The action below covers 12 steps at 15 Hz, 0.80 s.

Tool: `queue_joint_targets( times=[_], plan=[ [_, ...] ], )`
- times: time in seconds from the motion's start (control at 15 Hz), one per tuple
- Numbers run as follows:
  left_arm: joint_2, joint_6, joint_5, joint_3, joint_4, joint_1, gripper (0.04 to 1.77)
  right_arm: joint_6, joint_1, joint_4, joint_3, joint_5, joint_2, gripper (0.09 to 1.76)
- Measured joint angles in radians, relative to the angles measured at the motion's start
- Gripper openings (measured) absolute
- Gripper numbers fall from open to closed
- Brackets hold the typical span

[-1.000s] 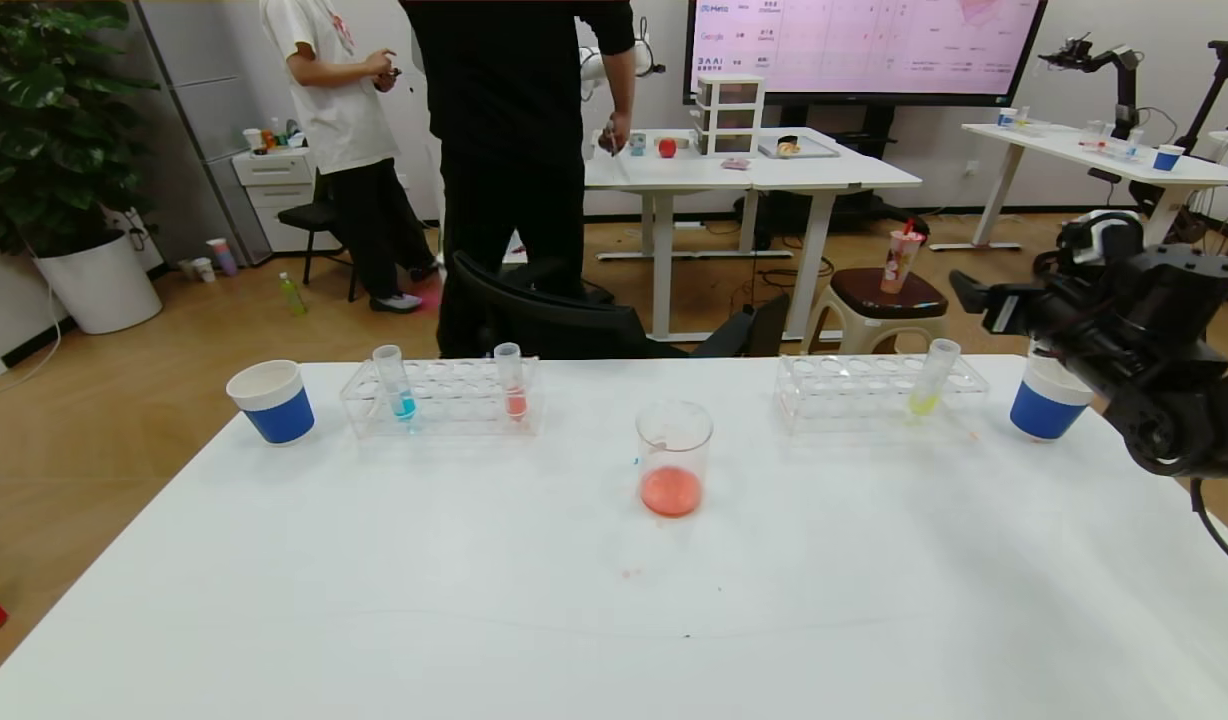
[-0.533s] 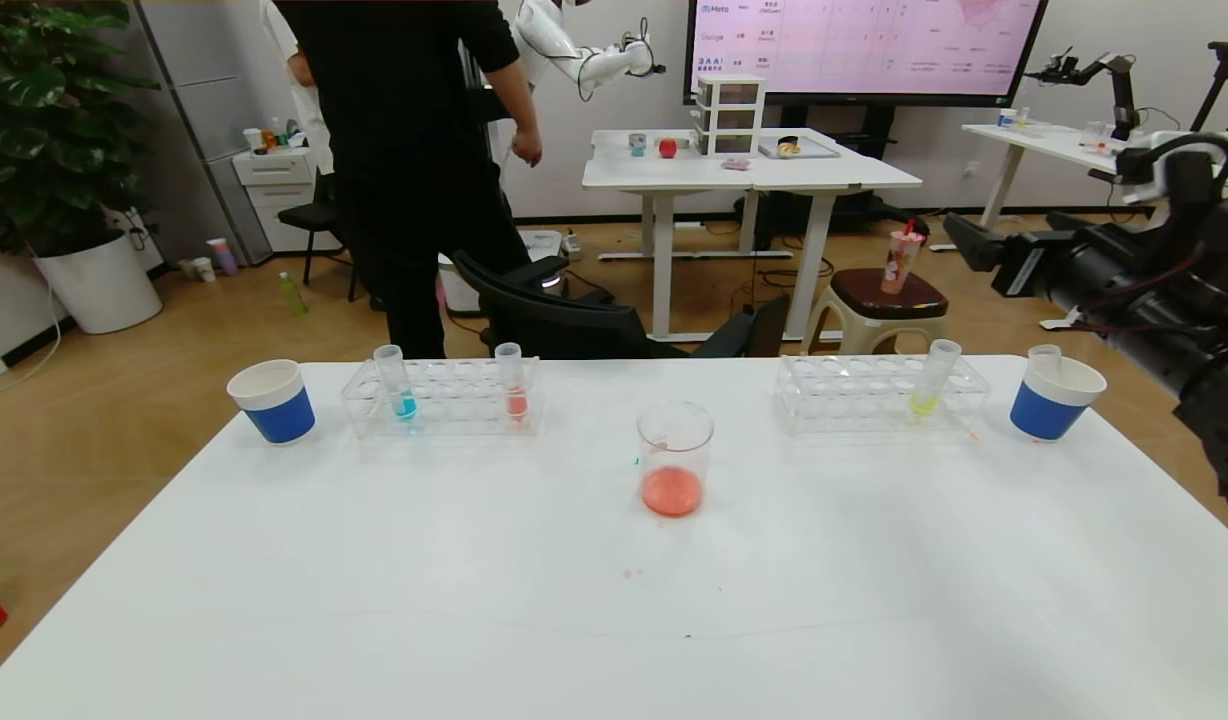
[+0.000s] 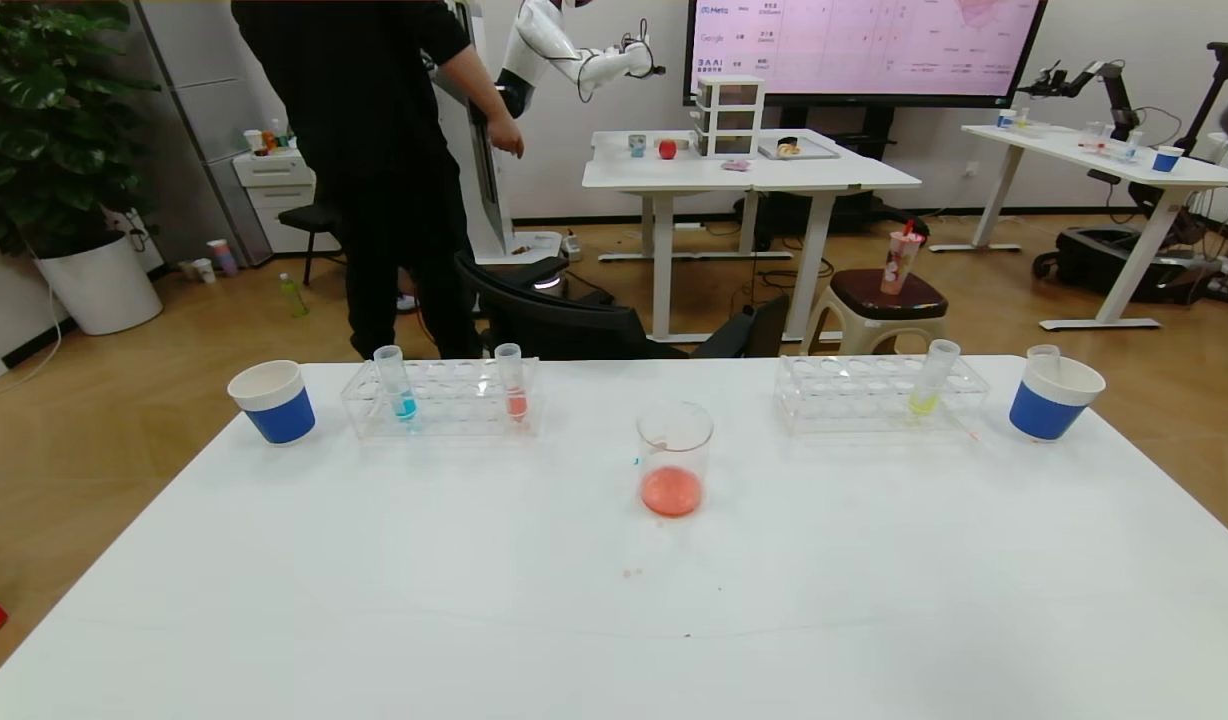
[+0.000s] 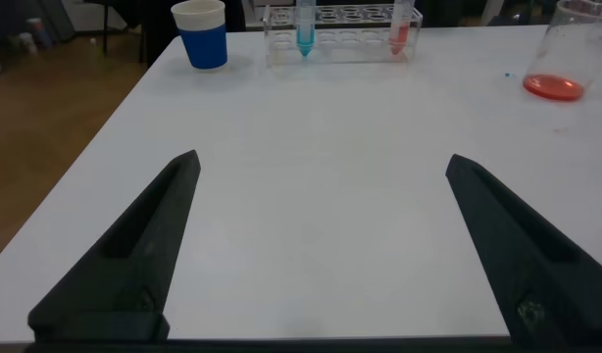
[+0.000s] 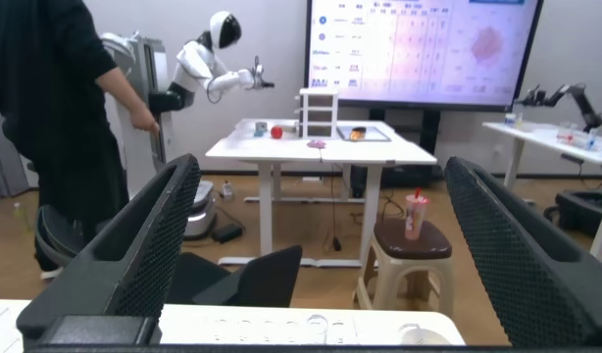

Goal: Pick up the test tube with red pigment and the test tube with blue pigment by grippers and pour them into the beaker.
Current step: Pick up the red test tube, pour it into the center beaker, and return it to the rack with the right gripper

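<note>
The head view shows the clear beaker [image 3: 673, 458] holding red liquid at frame centre, no arms. Only the wrist views show the black left hand [image 4: 321, 250] and right hand [image 5: 321, 250], both spread wide, empty.

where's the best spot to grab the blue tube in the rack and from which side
Grip the test tube with blue pigment on its bare upper section, above the clear rack and just below the rim, probably coming from the near side with fingers level. It stands nearly upright at the rack's left end, liquid low, so lift straight up. The left gripper is open, low over the table.
</note>
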Motion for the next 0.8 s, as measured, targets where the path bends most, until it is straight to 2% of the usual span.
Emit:
queue_joint_targets(
  times=[0.27,0.6,0.8],
  plan=[
    [0.000,0.000,0.000,0.000,0.000,0.000,1.75,-0.043,-0.021,0.187,0.095,0.012,-0.332,1.74],
    [0.000,0.000,0.000,0.000,0.000,0.000,1.75,-0.097,-0.023,0.585,0.169,0.065,-0.754,1.74],
    [0.000,0.000,-0.001,0.000,0.000,0.000,1.75,-0.133,0.007,0.700,0.227,0.074,-0.956,1.74]
  ],
)
